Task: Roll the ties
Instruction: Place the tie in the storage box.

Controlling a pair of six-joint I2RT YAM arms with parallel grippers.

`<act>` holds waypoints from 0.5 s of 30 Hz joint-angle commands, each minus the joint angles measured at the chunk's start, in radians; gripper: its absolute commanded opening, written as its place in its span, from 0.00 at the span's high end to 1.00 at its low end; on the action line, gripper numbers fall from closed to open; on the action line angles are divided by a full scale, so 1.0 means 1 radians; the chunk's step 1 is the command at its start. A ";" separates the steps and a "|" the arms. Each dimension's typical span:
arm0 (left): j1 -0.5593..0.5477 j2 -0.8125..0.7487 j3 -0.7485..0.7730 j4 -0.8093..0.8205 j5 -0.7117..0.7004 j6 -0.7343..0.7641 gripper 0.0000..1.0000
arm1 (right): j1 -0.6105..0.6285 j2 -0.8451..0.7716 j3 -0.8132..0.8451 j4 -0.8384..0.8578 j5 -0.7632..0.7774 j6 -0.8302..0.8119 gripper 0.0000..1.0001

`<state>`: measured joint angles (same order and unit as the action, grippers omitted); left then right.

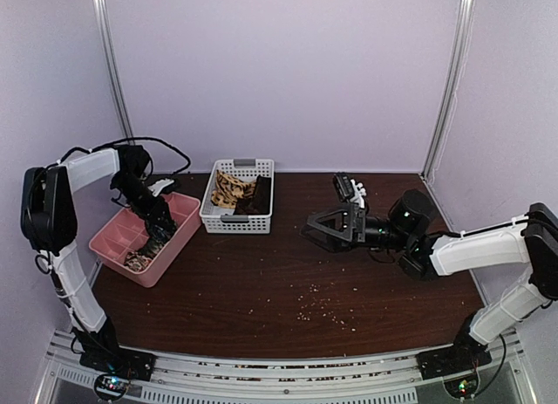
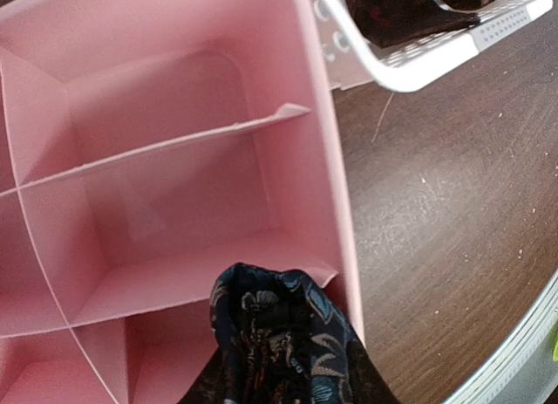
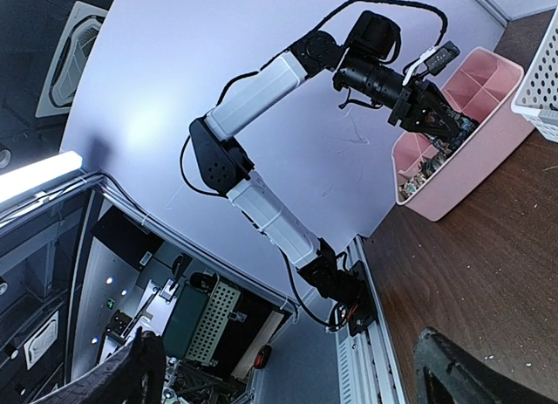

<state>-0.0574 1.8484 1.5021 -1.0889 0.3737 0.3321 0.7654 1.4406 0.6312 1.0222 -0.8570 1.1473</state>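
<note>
The step in hand looks like stowing a finished roll: the left gripper [image 1: 156,232] is down inside the pink tray [image 1: 180,242], its jaws narrowed on the floral tie [image 2: 279,334], which sits bunched into a dark bundle over the tray's near compartments. The wrist view shows the fabric right at the fingers, with the dark fingertips showing on both sides of it. The compartments beyond it, toward the far side of the tray, show bare pink floor. Just to the right of the tray stands the white basket [image 1: 235,221], with the tan tie [image 1: 228,190] and the brown tie [image 1: 260,197] lying loose inside, not yet rolled. Well to the right of the tray, the right gripper [image 1: 327,230] hangs over the table [image 1: 288,291] with jaws spread wide and nothing in them. The next move probably calls for settling the bundle fully into one compartment before letting go, so the roll does not spring open.
</note>
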 commanded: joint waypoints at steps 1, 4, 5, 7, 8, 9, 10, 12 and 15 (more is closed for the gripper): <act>0.026 0.015 -0.010 0.031 -0.050 0.011 1.00 | -0.005 0.018 0.027 0.017 -0.014 -0.014 0.01; 0.032 0.027 -0.024 0.066 -0.120 0.003 1.00 | -0.004 0.035 0.035 0.038 -0.022 0.003 0.00; 0.032 0.030 -0.025 0.075 -0.134 0.001 1.00 | -0.004 0.040 0.036 0.047 -0.024 0.009 0.01; 0.032 0.033 -0.036 0.112 -0.151 -0.003 1.00 | -0.006 0.046 0.038 0.054 -0.027 0.015 0.00; 0.032 0.030 -0.046 0.132 -0.161 -0.004 1.00 | -0.006 0.047 0.038 0.055 -0.027 0.014 0.00; 0.033 0.028 -0.054 0.145 -0.171 -0.001 1.00 | -0.006 0.049 0.037 0.055 -0.026 0.015 0.00; 0.032 0.030 -0.057 0.155 -0.189 0.002 1.00 | -0.007 0.048 0.036 0.055 -0.027 0.015 0.01; 0.031 0.032 -0.056 0.173 -0.216 0.003 1.00 | -0.007 0.047 0.032 0.055 -0.025 0.014 0.00; 0.031 0.030 -0.065 0.208 -0.204 -0.003 1.00 | -0.009 0.050 0.026 0.055 -0.025 0.014 0.01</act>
<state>-0.0383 1.8648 1.4570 -0.9844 0.2394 0.3309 0.7650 1.4864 0.6392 1.0370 -0.8680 1.1576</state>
